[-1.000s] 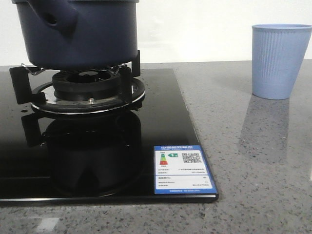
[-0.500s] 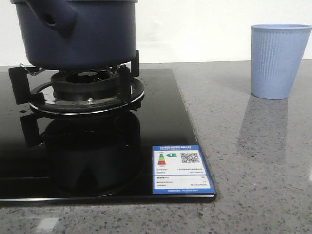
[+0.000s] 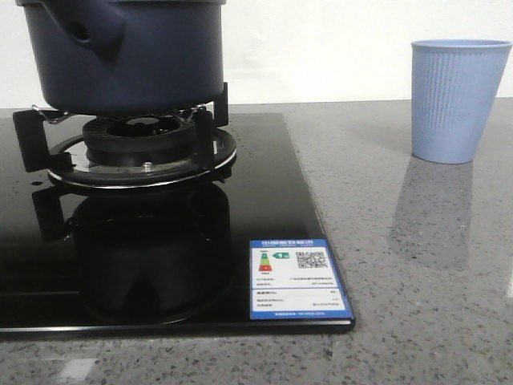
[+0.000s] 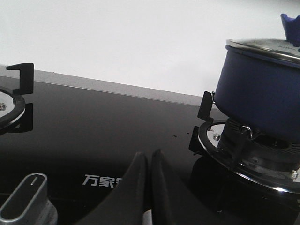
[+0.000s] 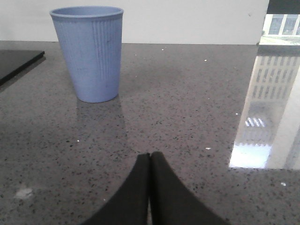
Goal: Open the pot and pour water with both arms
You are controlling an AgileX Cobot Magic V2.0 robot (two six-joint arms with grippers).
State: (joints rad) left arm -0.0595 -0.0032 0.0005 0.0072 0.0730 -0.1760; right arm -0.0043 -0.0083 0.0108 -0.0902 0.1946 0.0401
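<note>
The dark navy pot [image 3: 132, 56] sits on the burner grate [image 3: 136, 136] at the left of the front view, its handle socket [image 3: 84, 30] facing me. In the left wrist view the pot [image 4: 258, 93] carries a lid with a metal rim [image 4: 262, 49] and a blue knob [image 4: 290, 21]. My left gripper [image 4: 150, 154] is shut and empty, low over the black hob glass, apart from the pot. My right gripper [image 5: 150, 155] is shut and empty over the grey counter, short of the light blue ribbed cup [image 5: 89, 51]. Neither gripper shows in the front view.
The black glass hob [image 3: 264, 200] bears a blue energy label [image 3: 295, 277] near its front corner. The cup [image 3: 461, 100] stands on the speckled counter [image 3: 417, 265] at the right. A silver control knob [image 4: 28, 197] and a second burner [image 4: 9, 101] lie beside my left gripper.
The whole front view has slid a few pixels to the left. The pot, the cup and the hob keep their places relative to each other.
</note>
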